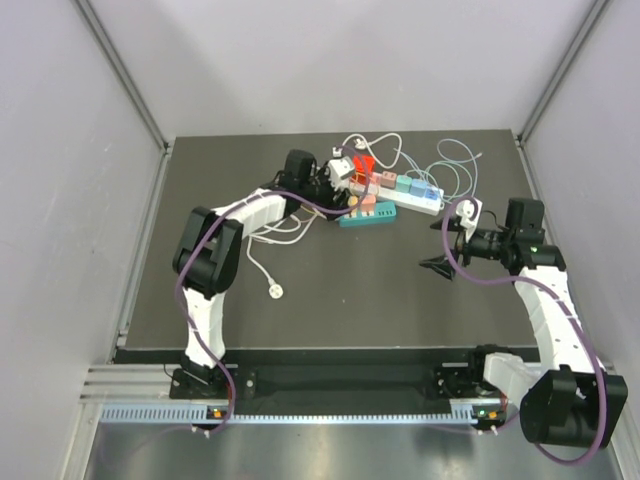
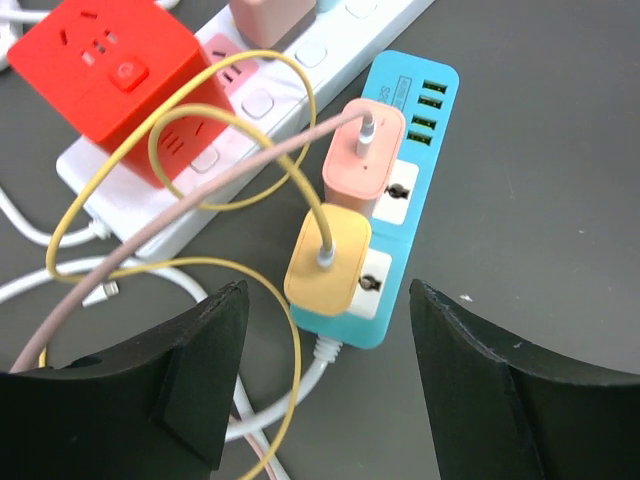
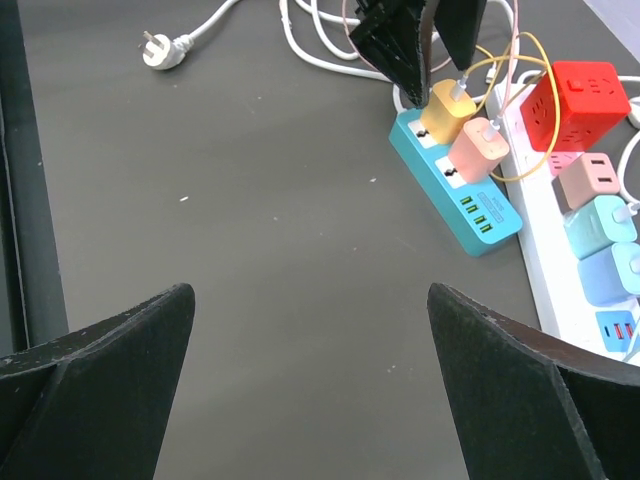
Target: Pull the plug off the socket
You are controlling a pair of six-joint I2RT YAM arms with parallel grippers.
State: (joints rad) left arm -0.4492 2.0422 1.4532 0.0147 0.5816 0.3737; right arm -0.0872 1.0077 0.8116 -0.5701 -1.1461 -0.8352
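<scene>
Dark gray table [image 1: 330, 290], with pale walls all around it. The yellow plug [image 2: 325, 262] is on the far side of the table. It is pushed into the blue socket strip [image 2: 355, 330], near the end where the strip's white cord comes out. A pink plug [image 2: 362, 160] sits in the same strip, just beside the yellow one.

The left gripper [image 2: 325, 295] hangs right over the yellow plug. Its two black fingers are wide apart, one on each side of the plug, and they do not touch it. A yellow cable [image 2: 313, 105] comes out of the top of the yellow plug and makes big loops.

A long white socket strip [image 2: 330, 45] lies just beside the blue one, with a red cube [image 2: 110, 70] plugged into it.

The right gripper [image 3: 310, 300] is well apart from the strips. Its fingers are spread and hold nothing. A loose white plug [image 3: 157, 50] lies alone on the table.
</scene>
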